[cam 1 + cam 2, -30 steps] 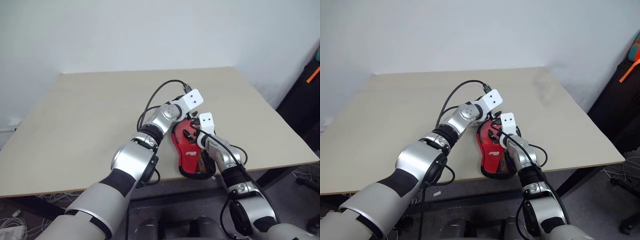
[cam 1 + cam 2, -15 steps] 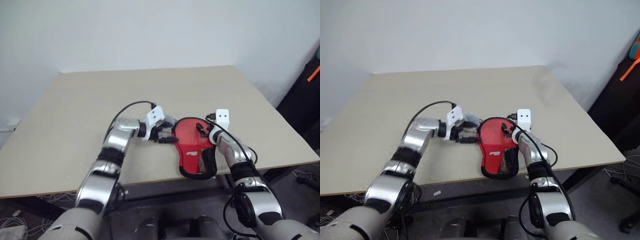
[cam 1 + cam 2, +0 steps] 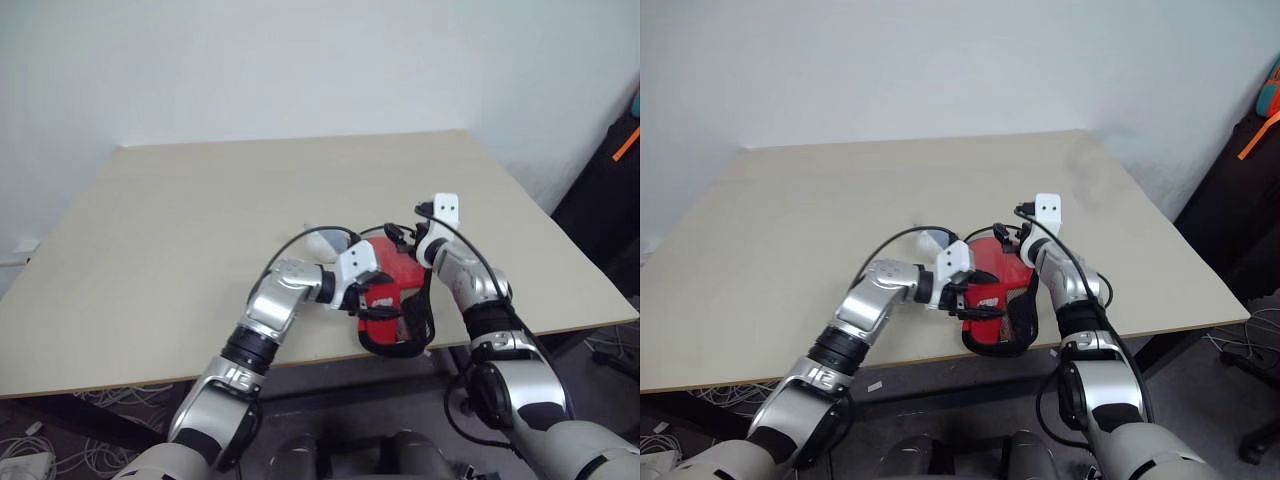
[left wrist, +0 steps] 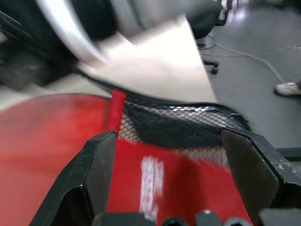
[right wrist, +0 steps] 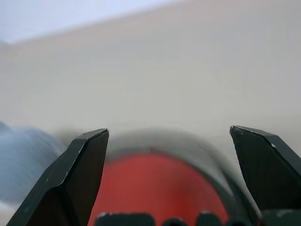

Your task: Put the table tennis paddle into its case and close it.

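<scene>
The case (image 3: 400, 272), a red pouch with black piping and a black mesh panel (image 4: 188, 127), lies near the table's front edge. My left gripper (image 3: 372, 293) reaches across from the left and hovers open just over the case's middle, its fingers (image 4: 101, 174) spread wide above the red fabric and its white logo. At the case's far rounded end (image 5: 155, 183) my right gripper (image 3: 400, 238) stands open, a little above it. I cannot make out the table tennis paddle apart from the case.
The beige table (image 3: 200, 220) stretches far to the left and back of the case. Its front edge (image 3: 330, 355) runs close under the case. A dark chair with an orange strap (image 3: 620, 160) stands off the table's right side.
My left gripper has swung from the case's left side back over its middle, turning rightward. The right gripper has lifted a little above the case's far end.
</scene>
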Action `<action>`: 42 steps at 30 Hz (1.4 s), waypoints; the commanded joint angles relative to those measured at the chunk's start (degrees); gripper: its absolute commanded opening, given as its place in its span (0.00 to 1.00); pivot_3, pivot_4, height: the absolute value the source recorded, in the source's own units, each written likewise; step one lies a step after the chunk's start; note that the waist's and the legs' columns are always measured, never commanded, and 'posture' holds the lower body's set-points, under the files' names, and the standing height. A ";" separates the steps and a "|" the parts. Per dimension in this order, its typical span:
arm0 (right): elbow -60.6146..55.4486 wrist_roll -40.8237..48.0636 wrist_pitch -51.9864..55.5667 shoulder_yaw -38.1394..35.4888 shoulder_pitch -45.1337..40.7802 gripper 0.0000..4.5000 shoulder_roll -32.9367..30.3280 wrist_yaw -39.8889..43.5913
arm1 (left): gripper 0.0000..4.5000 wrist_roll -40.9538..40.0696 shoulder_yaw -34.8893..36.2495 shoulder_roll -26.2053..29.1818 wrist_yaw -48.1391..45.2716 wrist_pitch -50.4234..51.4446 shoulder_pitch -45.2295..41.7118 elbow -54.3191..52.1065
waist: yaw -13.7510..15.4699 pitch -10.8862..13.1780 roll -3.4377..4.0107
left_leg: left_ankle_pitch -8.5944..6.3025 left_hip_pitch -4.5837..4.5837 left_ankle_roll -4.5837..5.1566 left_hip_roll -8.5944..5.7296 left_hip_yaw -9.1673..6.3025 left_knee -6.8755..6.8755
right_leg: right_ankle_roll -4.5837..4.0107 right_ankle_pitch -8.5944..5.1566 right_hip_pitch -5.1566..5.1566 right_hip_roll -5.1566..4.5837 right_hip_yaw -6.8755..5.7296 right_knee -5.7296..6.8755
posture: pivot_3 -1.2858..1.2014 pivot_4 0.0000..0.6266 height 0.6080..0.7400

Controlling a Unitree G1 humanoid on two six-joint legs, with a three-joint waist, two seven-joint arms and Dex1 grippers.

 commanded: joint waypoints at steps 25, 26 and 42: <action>20.74 -6.51 3.08 11.99 -18.37 1.00 9.04 13.68 | 0.82 2.54 -3.37 -4.50 10.84 5.91 -2.07 7.25 | 0.00 -0.05 -0.06 | -0.02 -0.01 0.01 0.08 -0.13 0.09 | -0.02 0.00 0.03 -0.11 -0.11 0.04 | 0.52 0.00 1.00; 21.51 -5.89 2.88 11.04 -19.17 1.00 9.30 13.68 | 0.82 2.45 -3.39 -4.53 10.79 5.94 -1.96 7.10 | -0.01 -0.05 -0.06 | -0.02 0.00 0.01 0.09 -0.13 0.09 | -0.02 0.00 0.03 -0.11 -0.11 0.04 | 0.52 0.00 1.00; 34.05 -7.81 1.44 5.63 -33.65 1.00 10.95 14.35 | 0.82 3.08 -6.34 -5.73 9.40 5.92 -0.02 5.21 | 0.29 -0.17 -0.21 | -0.03 -0.14 -0.01 0.06 -0.22 0.06 | 0.00 0.00 -0.08 -0.15 -0.24 -0.02 | 0.52 0.00 1.00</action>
